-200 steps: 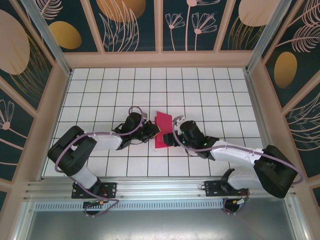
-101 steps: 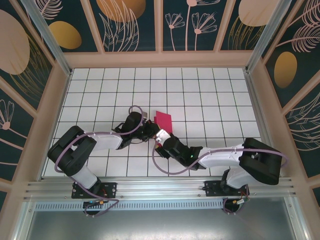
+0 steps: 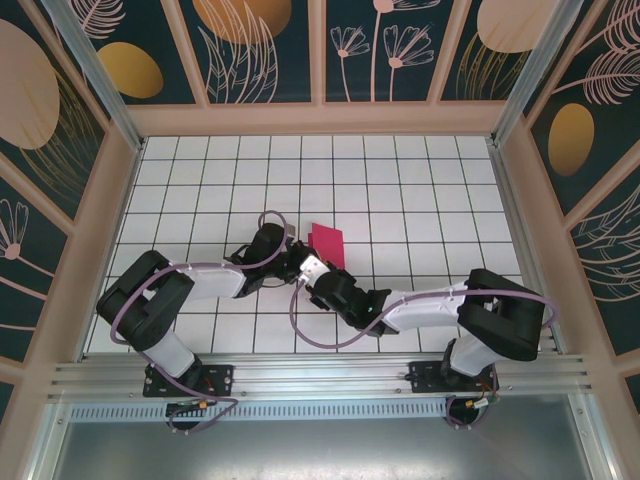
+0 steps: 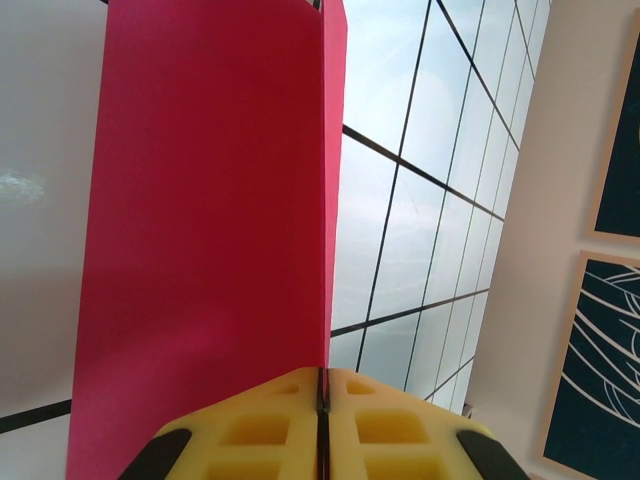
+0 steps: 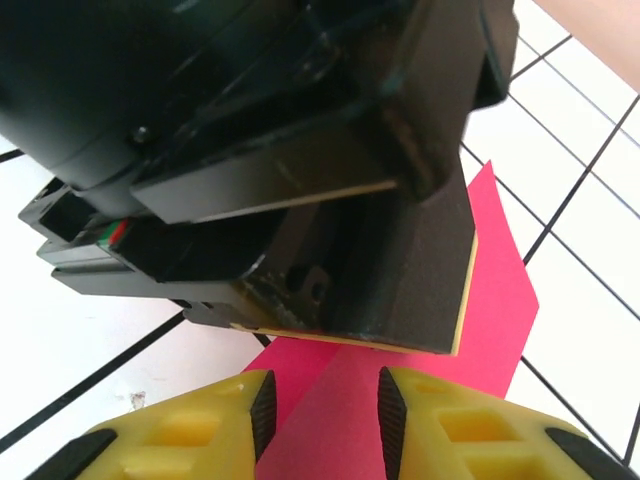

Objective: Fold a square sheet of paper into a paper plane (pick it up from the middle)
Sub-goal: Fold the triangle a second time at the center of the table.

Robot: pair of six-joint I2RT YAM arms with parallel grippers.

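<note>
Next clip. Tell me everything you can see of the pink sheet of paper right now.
The square sheet of paper is thin, plain magenta-pink, folded so that two layers meet along a straight crease. It is over the middle of the white grid table, between the two arms. The left gripper is shut on one edge. The right gripper stands open with the paper's lower part between its fingers; contact there is unclear.
</note>
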